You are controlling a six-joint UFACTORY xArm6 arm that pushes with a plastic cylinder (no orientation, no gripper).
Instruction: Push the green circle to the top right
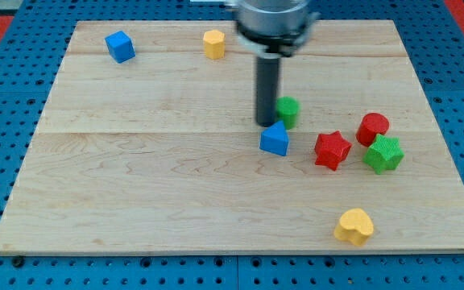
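Right now, tip [265, 122] down on the counter [151, 201], touching the left side of the green circle [287, 111], just above the blue block [275, 139]. No claw on this rig, just a rod. Circle sitting a little right of centre, well short of the top right corner. Contact made, looks like; next, a push up and rightward, steering clear of the red star [332, 150].
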